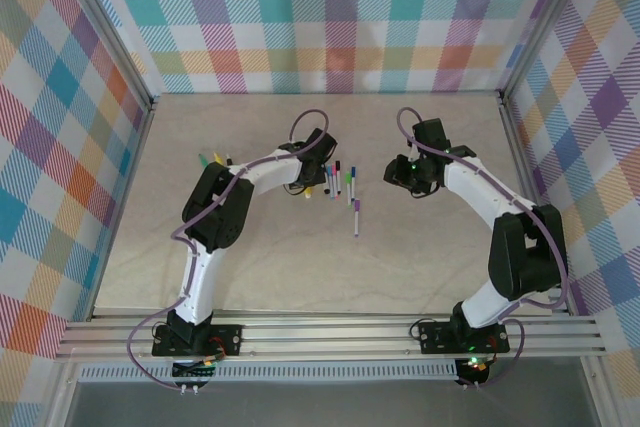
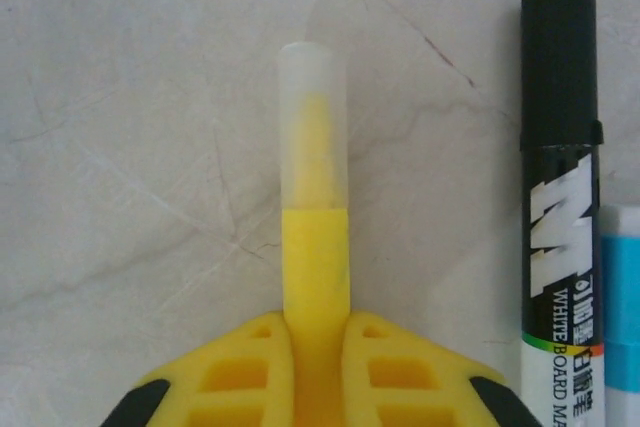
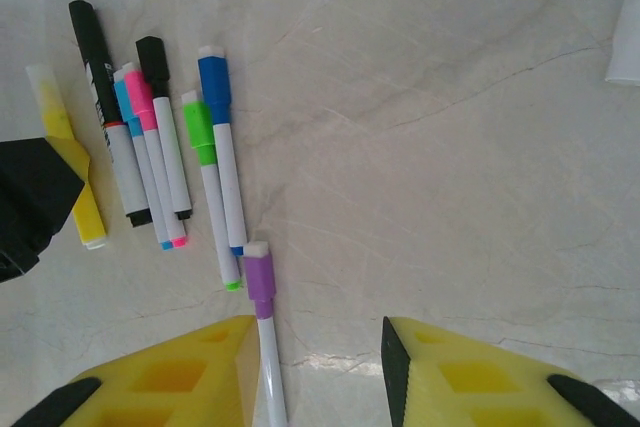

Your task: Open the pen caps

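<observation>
My left gripper [image 2: 317, 332] is shut on the barrel of a yellow highlighter [image 2: 316, 257], whose clear cap [image 2: 313, 127] points away from the fingers, low over the table. In the top view this gripper [image 1: 312, 182] sits at the left end of the row of pens [image 1: 336, 179]. My right gripper [image 3: 320, 342] hangs open over the table, nothing between its fingers. A white pen with a purple cap [image 3: 260, 282] lies just beside its left finger [image 3: 180, 372]. The other pens wear blue [image 3: 214, 82], green [image 3: 198, 127], pink [image 3: 140, 97] and black [image 3: 152, 57] caps.
A black whiteboard marker [image 2: 560, 197] lies close to the right of the held highlighter. A few more pens [image 1: 213, 160] lie apart at the left. A small pale piece [image 3: 622, 52] rests on the bare tabletop to the right. Checked walls [image 1: 320, 17] enclose the table.
</observation>
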Controlling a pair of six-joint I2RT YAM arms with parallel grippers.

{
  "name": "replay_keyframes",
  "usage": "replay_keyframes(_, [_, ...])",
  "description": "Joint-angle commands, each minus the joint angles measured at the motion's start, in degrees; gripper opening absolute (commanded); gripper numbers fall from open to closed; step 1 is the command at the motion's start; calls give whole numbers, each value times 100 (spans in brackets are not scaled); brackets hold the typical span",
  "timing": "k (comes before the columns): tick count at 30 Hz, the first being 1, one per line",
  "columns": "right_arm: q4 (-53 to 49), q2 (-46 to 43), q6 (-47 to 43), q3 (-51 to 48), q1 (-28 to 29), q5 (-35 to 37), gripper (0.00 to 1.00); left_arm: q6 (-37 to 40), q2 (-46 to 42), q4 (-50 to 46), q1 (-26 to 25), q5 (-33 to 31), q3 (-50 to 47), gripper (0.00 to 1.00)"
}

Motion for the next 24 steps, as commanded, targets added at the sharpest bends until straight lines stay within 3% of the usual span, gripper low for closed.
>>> replay_keyframes(1, [130,68,83,11,38,-185,39,192,147,-339,29,16,-534,0])
replay_keyframes(8, [411,278,215,104,101,-785,38,1012,-1165,94,43,687,-1298,0])
replay_keyframes(15, [1439,367,743,-85,200,-1825,42,1630,-2194,208,51,2656,-1560,0])
replay_keyframes(20, [2039,428,1062,-148,288,-2366,52,1595,-2631,633,51,3496,-1904,0])
replay_keyframes(24, [2283,579,1239,-58,426,-2620,54,1536,-2816,898,51,4136,-2029,0])
